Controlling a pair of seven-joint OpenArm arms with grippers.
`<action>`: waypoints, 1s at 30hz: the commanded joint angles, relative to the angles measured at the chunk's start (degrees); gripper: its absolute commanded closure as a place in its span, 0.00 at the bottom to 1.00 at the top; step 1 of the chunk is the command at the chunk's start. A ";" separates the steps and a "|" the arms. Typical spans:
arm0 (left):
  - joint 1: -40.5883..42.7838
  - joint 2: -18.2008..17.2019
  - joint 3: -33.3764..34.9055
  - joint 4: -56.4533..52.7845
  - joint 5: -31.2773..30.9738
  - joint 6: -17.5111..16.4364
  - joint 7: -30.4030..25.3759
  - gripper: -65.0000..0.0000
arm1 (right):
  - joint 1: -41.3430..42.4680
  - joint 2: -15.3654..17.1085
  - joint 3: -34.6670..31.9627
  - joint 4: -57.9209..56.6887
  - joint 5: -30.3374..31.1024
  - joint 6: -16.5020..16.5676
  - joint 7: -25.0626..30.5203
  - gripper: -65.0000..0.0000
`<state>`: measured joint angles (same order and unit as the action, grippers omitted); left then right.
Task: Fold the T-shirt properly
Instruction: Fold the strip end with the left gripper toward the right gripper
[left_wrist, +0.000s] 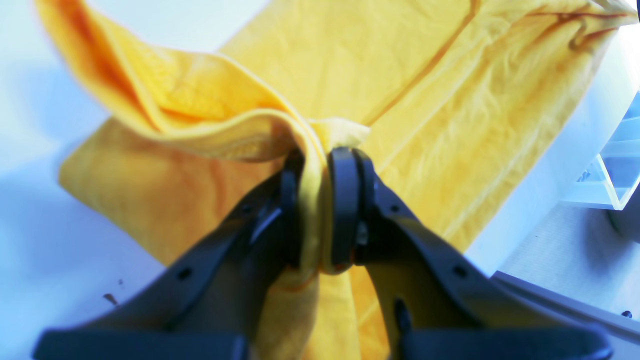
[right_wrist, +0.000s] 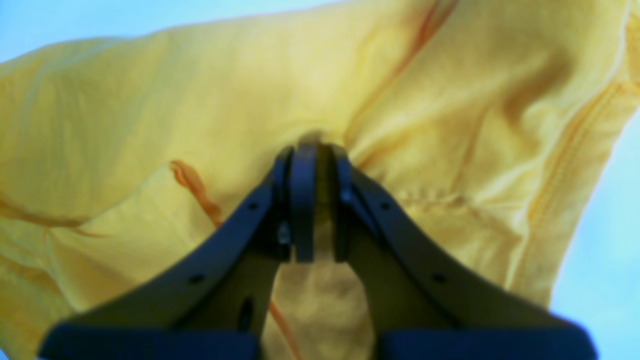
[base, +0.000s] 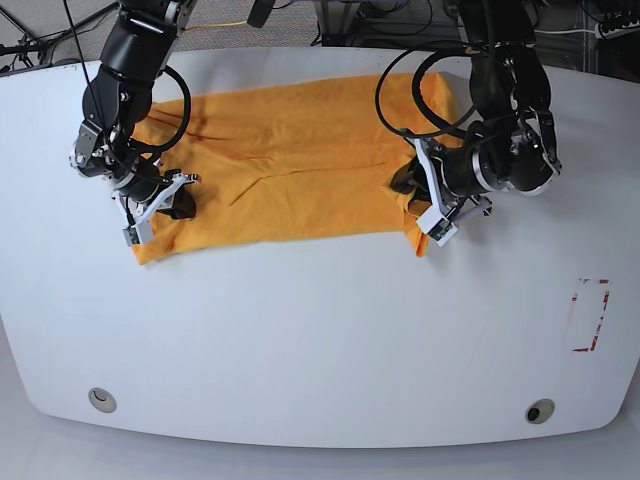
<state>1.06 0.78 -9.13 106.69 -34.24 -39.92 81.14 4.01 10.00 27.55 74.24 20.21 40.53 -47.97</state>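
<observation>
Surface (base: 320, 340): white, rounded at the corners; from my base view it fills nearly the whole picture, with cables and stand legs showing past its 12 o'clock edge.
T-shirt (base: 290, 170): orange-yellow, spread wide across the upper half of the surface, running from about 9 o'clock to about 2 o'clock of centre; I see creases across its middle and its lower edge lying fairly straight.
Left hand (left_wrist: 320, 210): on the right side of my base view, at the shirt's 3 o'clock end; the left wrist view shows its dark fingers (left_wrist: 345, 200) pressed together on a bunched ridge of the cloth, which rises in a fold towards 10 o'clock.
Right hand (right_wrist: 312, 200): on the left side of my base view, at the shirt's 9 o'clock end; the right wrist view is blurred, but I see the fingers (right_wrist: 302, 200) nearly closed, with yellow cloth gathered at their tips and puckering outward from that spot.
Shirt ends: in the base view each end of the shirt looks lifted or turned over just beside its hand, and a small corner points down towards 6 o'clock under each one.
Marker (base: 590, 315): a red-and-white rectangle outline on the surface at about 4 o'clock, well apart from the shirt.
Holes: one round fitting (base: 101, 399) near 7 o'clock and another (base: 540, 411) near 5 o'clock, both close to the near edge.
</observation>
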 joint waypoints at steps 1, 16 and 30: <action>-1.10 0.06 0.03 0.51 -0.88 -0.08 -1.14 0.87 | -0.71 0.07 -0.17 -0.52 -4.07 -0.53 -5.00 0.92; -1.28 -0.03 17.26 2.27 -0.79 -0.08 -1.14 0.51 | -0.63 0.07 -0.25 -0.43 -3.99 -0.53 -5.00 0.92; 3.12 -6.18 -16.85 3.24 2.81 -0.08 -1.14 0.69 | -0.54 0.07 -0.25 -0.52 -3.99 -0.53 -5.00 0.92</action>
<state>4.69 -4.51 -25.08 108.97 -30.55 -39.94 81.01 4.01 10.00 27.51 74.17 20.25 40.53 -47.97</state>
